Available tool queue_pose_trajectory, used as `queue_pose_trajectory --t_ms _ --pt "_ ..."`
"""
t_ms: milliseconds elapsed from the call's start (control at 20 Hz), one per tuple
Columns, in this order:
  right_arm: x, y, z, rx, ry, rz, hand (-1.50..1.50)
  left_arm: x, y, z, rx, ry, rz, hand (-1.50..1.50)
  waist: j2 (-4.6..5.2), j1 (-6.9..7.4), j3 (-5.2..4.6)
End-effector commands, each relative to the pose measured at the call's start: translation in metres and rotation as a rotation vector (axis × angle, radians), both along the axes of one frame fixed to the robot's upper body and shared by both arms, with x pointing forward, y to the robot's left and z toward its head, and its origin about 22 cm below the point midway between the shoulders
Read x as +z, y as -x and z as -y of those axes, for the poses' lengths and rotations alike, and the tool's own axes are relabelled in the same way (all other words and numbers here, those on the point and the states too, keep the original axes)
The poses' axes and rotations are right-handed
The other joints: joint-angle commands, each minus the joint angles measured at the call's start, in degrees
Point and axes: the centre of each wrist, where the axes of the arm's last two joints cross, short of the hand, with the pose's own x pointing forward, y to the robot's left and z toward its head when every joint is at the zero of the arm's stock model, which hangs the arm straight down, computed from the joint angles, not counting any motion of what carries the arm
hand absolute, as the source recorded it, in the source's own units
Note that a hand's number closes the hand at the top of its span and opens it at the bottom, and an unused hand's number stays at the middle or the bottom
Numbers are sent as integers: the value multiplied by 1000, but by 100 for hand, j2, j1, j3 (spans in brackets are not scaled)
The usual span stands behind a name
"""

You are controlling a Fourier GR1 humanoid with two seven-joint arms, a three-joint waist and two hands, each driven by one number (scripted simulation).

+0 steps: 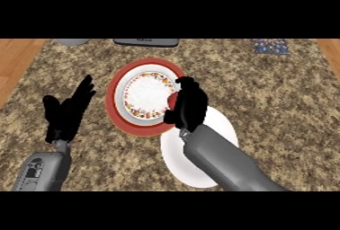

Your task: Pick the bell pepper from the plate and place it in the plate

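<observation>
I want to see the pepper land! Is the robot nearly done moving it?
Nearly, it seems. Done: the plain white plate looks bare, so the pepper has probably been lifted off it. In hand: the right hand is curled round something red, likely the bell pepper, at the edge of the red-rimmed plate. Left: setting it down and letting go. The left hand rests open.

You are looking down at a home kitchen counter: a speckled brown granite top (279,103) above a wooden floor (20,58) is carrying a red-rimmed floral dinner plate (147,94) and a plain white plate (222,123).
</observation>
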Motion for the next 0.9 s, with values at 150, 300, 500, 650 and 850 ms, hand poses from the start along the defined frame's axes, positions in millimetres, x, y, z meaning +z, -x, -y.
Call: queue_pose_trajectory --t_ms 150,300,500,650,850 --pt "7 7 -21 15 -131 204 -150 4 -1 -10 20 -2 -8 0 -32 -128 -3" --pt "24 13 -29 141 -238 376 -150 -4 3 -8 13 4 -8 0 -29 -135 0" --pt "49 22 -39 138 -399 405 -150 -10 4 -7 20 8 -11 0 -50 -126 -4" --pt "62 25 -34 79 -567 364 -150 -7 8 -13 30 -3 -9 0 -57 -111 2" --pt "66 46 -33 107 -728 294 -150 -3 10 -15 30 -11 -1 0 -67 -187 3"
